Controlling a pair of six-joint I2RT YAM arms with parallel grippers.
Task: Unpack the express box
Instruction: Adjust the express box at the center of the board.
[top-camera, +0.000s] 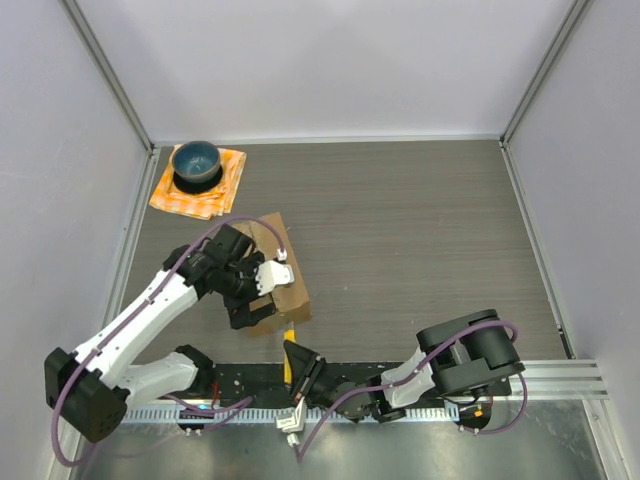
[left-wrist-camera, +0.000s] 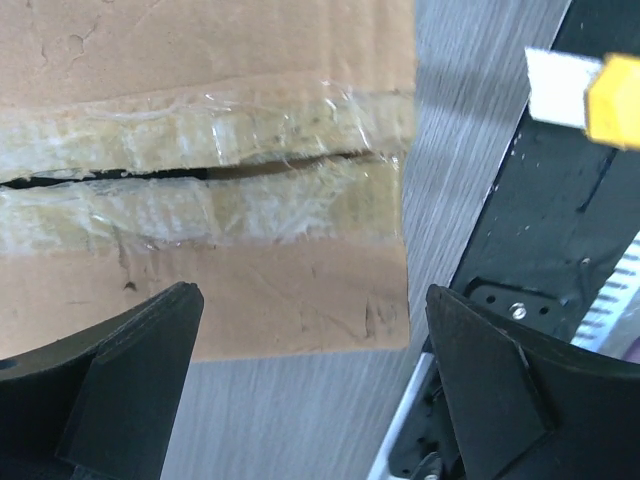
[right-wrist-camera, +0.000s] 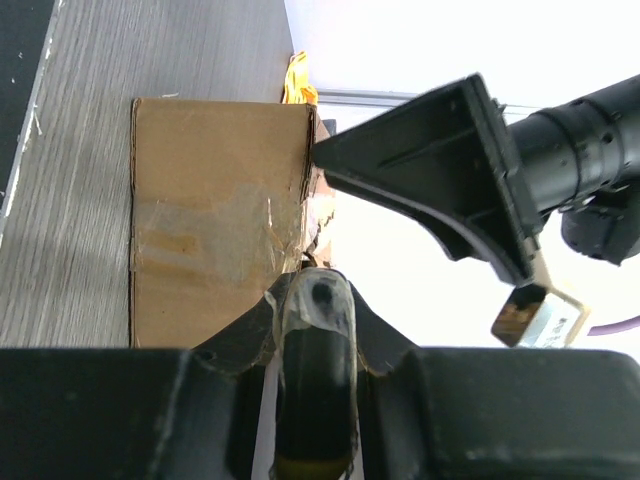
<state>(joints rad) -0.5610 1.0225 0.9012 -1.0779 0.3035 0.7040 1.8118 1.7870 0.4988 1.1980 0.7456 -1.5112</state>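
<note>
Gripping a yellow cutter (left-wrist-camera: 612, 100) between my right gripper's (top-camera: 300, 380) closed fingers, at the table's (top-camera: 420, 230) near edge.
Beyond it, my left gripper (left-wrist-camera: 310, 300) hovers with its fingers wide apart over the express box (left-wrist-camera: 200, 60) and its split taped seam; far back left, a blue bowl (top-camera: 196, 162) sits on an orange cloth (top-camera: 228, 182).

Express box (top-camera: 270, 232) on tabletop (top-camera: 420, 230), left of centre. Bowl (top-camera: 196, 162) on cloth (top-camera: 222, 190), behind box, far-left corner. Left hand (left-wrist-camera: 312, 295) above box's near end. Right hand (top-camera: 303, 372) just before box.
</note>
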